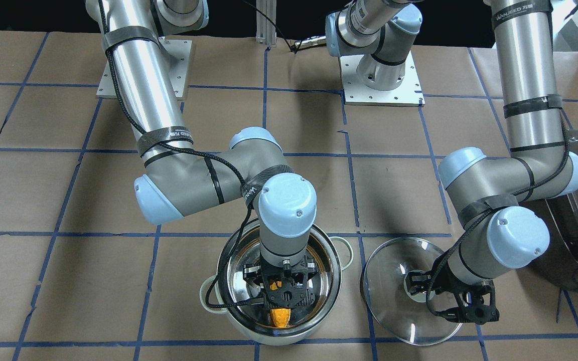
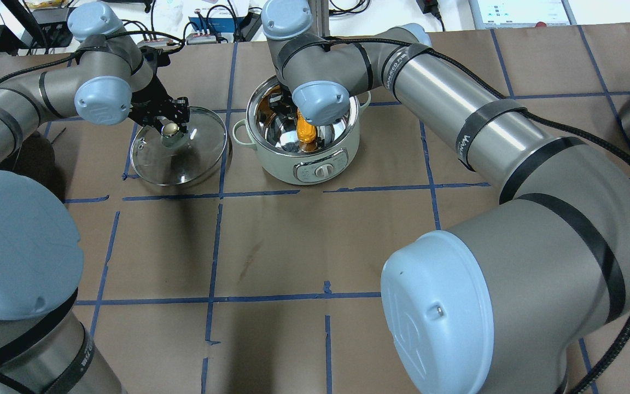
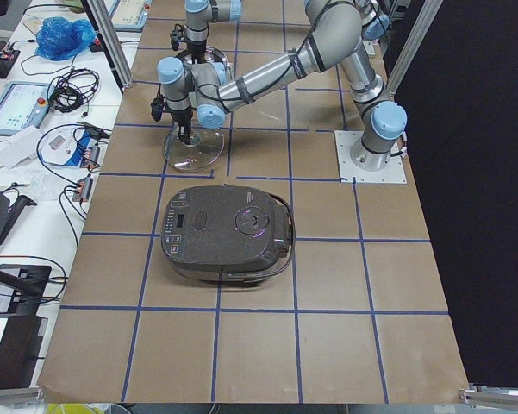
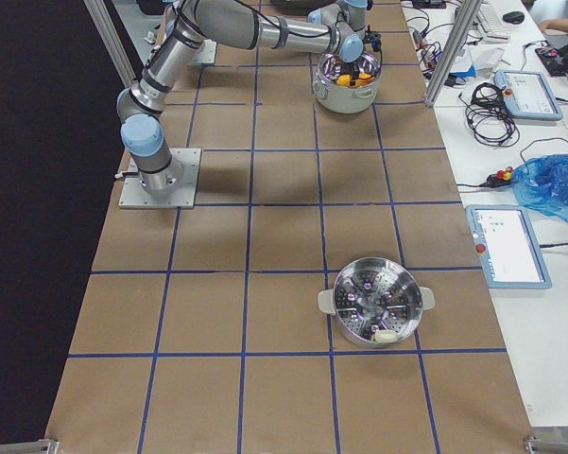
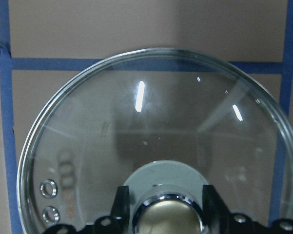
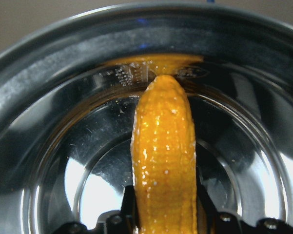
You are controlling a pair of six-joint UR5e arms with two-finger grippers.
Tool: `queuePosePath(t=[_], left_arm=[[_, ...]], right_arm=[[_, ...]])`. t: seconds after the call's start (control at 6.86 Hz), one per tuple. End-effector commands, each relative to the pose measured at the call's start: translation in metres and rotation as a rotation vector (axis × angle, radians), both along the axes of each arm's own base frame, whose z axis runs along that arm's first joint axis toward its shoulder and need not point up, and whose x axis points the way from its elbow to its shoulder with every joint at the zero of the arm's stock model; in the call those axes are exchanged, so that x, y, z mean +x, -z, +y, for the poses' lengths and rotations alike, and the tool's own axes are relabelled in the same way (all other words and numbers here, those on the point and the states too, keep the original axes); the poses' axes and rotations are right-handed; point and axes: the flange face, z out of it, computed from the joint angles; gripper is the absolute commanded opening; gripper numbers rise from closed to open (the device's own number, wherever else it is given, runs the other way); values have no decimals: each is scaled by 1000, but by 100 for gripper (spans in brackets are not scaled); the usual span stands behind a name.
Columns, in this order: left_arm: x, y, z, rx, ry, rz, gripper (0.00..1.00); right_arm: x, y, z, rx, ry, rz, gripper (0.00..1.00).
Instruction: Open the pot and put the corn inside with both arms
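The lid is off the pot (image 2: 282, 164). It lies flat on the table (image 2: 293, 246), knob (image 2: 171, 129) up, just beside the pot at 9 o'clock in the overhead view. So the opening step looks done.

The left gripper (image 5: 166, 209) hangs over the lid (image 2: 194, 148) with a finger on each side of the knob. In the left wrist view the fingers (image 5: 121, 204) stand very close to the chrome. I cannot tell whether they pinch the knob or have let it go.

The right gripper (image 6: 165, 214) reaches down into the open pot and is clenched on the corn (image 6: 163, 161). The cob sticks out past the fingers, its tapered tip pointing to 12 o'clock in the right wrist view, close to the shiny inner wall. Its orange reflection shows there. Whether the tip touches the steel is not clear. From overhead the corn sits well below the rim, near the pot's middle.

By my reading, the task is nearly finished: the corn is inside the pot but held, not yet lying there. What is left is for the right fingers to part so the cob drops to the bottom, and then for that arm to lift clear of the rim. The task does not ask for the lid back on.
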Motion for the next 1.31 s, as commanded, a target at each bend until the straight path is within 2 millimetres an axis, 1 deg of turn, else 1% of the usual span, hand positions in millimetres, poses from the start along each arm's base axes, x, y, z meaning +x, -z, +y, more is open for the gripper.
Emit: queuePosePath(t=[0.0,0.15,0.29,0.44,0.58,0.73,0.88,1.02,1.17], left_arm=[[-5,-35,2,4,3,-5,100],[-10,-88,16,40,-20,1,100],[-20,-136,38,75,-28,4,100],[-40,-170,66,99,-1,-29,100],[-69,-215,98,88,30,-71,100],[-94,-251,133,82,68,-75,100],[-104,-259,143,75,85,-65,100],[-105,-260,147,74,89,-59,100],[-105,-259,155,77,89,-59,100]], right_arm=[[0,-13,7,-4,-4,-2,92],[-3,-46,13,-33,-4,-14,92],[-15,-87,23,-37,6,-14,92],[-36,-133,33,-64,22,-15,91],[-68,-179,40,-73,45,-19,91],[-117,-214,56,-23,49,3,88],[-174,-222,83,56,92,30,83],[-224,-237,126,68,157,25,81],[-251,-234,170,93,203,-27,81]])
